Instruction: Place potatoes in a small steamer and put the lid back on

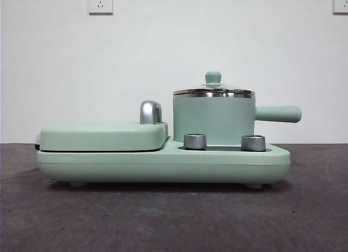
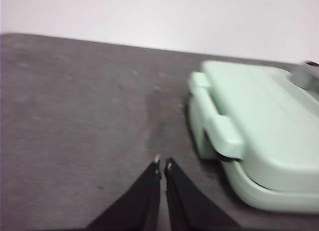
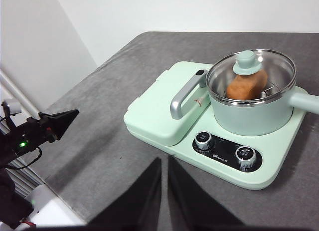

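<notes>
Right wrist view: potato (image 3: pixel 245 85) inside lidded steamer (image 3: pixel 251 116); both grippers' jaws pressed together.

Low level front view, two raised wrist views, all sharing the green griddle plate (image 1: pixel 103 136).

A closed griddle plate (image 1: pixel 103 136) and two knobs (image 1: pixel 195 141) sit on the grey table (image 1: pixel 163 219).
</notes>
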`<state>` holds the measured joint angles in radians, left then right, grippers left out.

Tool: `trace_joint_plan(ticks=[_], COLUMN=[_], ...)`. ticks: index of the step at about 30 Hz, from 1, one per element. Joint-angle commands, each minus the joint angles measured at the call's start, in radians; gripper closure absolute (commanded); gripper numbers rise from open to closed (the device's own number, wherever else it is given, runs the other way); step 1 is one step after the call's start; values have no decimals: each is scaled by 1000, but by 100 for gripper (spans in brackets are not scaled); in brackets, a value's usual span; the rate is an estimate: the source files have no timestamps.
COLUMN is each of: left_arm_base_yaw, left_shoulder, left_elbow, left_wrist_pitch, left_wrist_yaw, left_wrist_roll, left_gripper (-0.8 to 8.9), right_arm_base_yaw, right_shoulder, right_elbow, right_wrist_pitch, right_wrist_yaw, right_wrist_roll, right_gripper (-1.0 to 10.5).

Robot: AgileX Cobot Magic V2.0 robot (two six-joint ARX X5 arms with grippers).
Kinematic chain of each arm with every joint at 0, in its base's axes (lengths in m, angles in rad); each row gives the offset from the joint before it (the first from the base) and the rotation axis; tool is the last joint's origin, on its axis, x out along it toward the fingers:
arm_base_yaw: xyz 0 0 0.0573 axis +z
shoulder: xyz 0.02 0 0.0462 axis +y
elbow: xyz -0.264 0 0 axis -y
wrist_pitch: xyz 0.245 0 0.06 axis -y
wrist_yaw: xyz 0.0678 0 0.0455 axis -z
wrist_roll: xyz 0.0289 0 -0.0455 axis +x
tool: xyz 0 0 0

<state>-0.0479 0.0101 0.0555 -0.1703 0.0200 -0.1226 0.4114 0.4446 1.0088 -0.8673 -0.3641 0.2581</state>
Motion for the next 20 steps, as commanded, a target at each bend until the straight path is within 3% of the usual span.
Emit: trace_joint_plan(ticks=[1, 20], left_arm_base_yaw=[3, 3], left_shoulder=[-7, -7], left_elbow=[-31, -43], left_wrist_pitch=[34, -16], left_wrist_yaw=[-66, -84], left_wrist_roll=[0, -1], left_gripper=[794, 794], right_arm_base_yaw=[5, 5], right_shoulder=[3, 3], right_elbow=[7, 7], right_wrist_pitch=[12, 12], right_wrist_yaw=[1, 1], right_wrist_roll=[-11, -11], right_gripper=[928, 928])
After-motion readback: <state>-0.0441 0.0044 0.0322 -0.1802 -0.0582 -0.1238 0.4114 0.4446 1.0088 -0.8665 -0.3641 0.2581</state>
